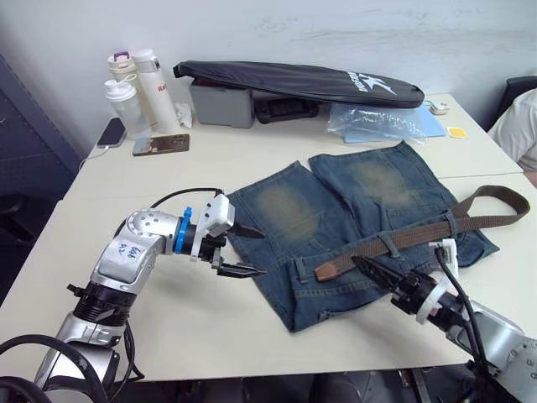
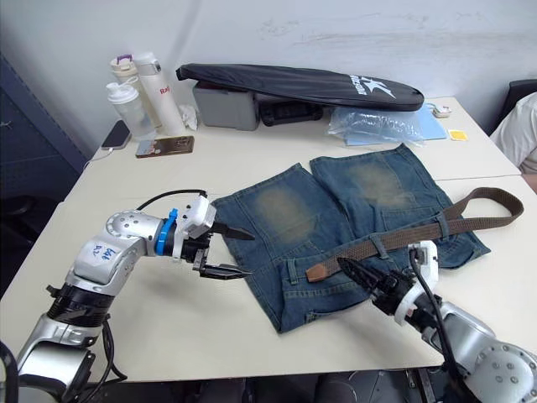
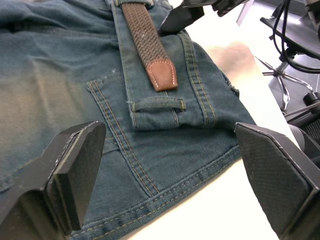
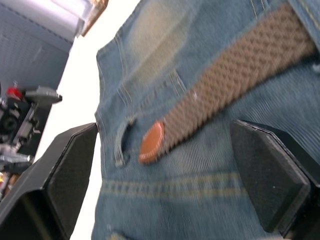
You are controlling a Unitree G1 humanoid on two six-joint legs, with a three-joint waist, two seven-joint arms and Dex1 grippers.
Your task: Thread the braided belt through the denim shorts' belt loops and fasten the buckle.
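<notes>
Left gripper (image 1: 238, 248) agape beside denim shorts (image 1: 336, 210); braided belt (image 1: 403, 239) threaded.

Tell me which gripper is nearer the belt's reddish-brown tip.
Right. The right gripper hovers just beside the tip; the left gripper hangs farther off, over the shorts' edge.

You have the denim shorts (image 1: 352, 227) lying flat on the table, waistband near, legs pointing far. The braided belt (image 1: 419, 233) runs along the waistband under two of the belt loops (image 1: 388, 247), its reddish-brown tip (image 1: 325, 270) resting left, the other end looping off right.
</notes>
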